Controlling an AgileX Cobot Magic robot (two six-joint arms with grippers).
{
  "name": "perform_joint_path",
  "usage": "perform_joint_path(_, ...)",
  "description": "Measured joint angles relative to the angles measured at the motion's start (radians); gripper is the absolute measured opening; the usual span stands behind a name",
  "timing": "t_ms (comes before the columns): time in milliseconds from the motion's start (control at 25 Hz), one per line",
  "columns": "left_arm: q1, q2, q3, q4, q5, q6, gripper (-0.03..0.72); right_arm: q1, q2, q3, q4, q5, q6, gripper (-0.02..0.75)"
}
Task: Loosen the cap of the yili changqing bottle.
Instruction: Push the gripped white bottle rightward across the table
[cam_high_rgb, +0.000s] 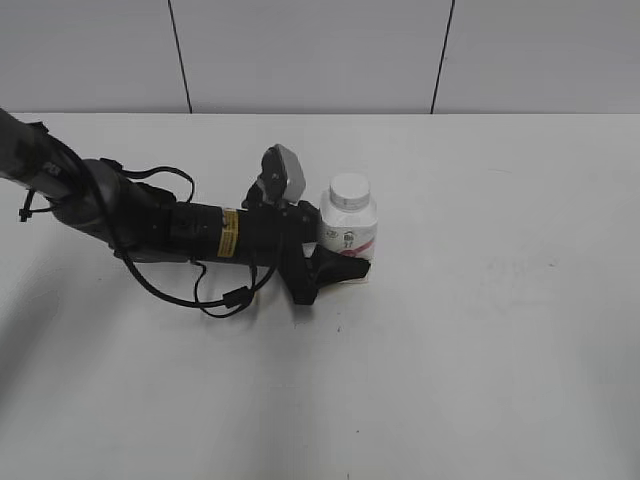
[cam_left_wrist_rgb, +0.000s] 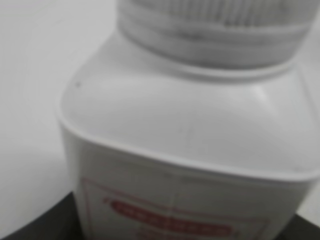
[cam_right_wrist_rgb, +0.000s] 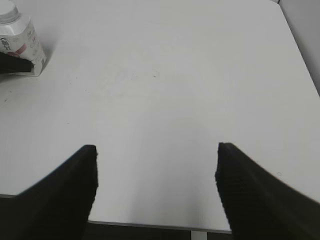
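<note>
The yili changqing bottle stands upright near the middle of the white table, white with a pink-red label. Its ribbed white cap sits on the neck. My left gripper reaches in from the left and is shut on the bottle's lower body, one finger in front and one behind. In the left wrist view the bottle fills the frame, blurred, with the cap at the top. My right gripper is open and empty over the table's near edge, far from the bottle. It is outside the exterior view.
The white table stretches around the bottle. My left arm with its cables lies across the table's left half. A grey panelled wall runs behind the table. The table's front edge shows below my right gripper.
</note>
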Motion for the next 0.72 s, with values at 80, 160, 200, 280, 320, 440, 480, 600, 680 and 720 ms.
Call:
perform_joint_path(80, 0.000, 0.006, -0.002, -0.001, -0.010, 0.026, 0.424, 0.000, 0.000, 0.000, 0.000, 0.000, 0.000, 0.582)
perform_joint_path(160, 0.000, 0.011, -0.003, -0.005, -0.020, 0.042, 0.424, 0.000, 0.000, 0.000, 0.000, 0.000, 0.000, 0.582)
perform_joint_path(200, 0.000, 0.013, -0.003, -0.005, -0.023, 0.046, 0.424, 0.000, 0.000, 0.000, 0.000, 0.000, 0.000, 0.582)
perform_joint_path(280, 0.001, 0.015, -0.003, -0.007, -0.031, 0.053, 0.424, 0.000, 0.000, 0.000, 0.000, 0.000, 0.000, 0.582)
perform_joint_path(320, 0.001, 0.016, -0.003, -0.007, -0.034, 0.057, 0.424, 0.000, 0.000, 0.000, 0.000, 0.000, 0.000, 0.582)
perform_joint_path(440, 0.001, 0.017, -0.003, -0.008, -0.036, 0.060, 0.424, 0.000, 0.000, 0.000, 0.000, 0.000, 0.000, 0.582)
perform_joint_path(480, 0.001, 0.017, -0.003, -0.009, -0.036, 0.061, 0.422, 0.000, 0.000, 0.000, 0.000, 0.000, 0.000, 0.582)
perform_joint_path(600, 0.001, 0.017, -0.003, -0.009, -0.036, 0.061, 0.422, 0.000, 0.000, 0.000, 0.000, 0.000, 0.000, 0.582)
perform_joint_path(680, 0.001, 0.017, -0.003, -0.009, -0.036, 0.061, 0.422, 0.000, 0.000, 0.000, 0.000, 0.000, 0.000, 0.582)
perform_joint_path(720, 0.001, 0.017, -0.003, -0.009, -0.036, 0.061, 0.422, 0.000, 0.000, 0.000, 0.000, 0.000, 0.000, 0.582)
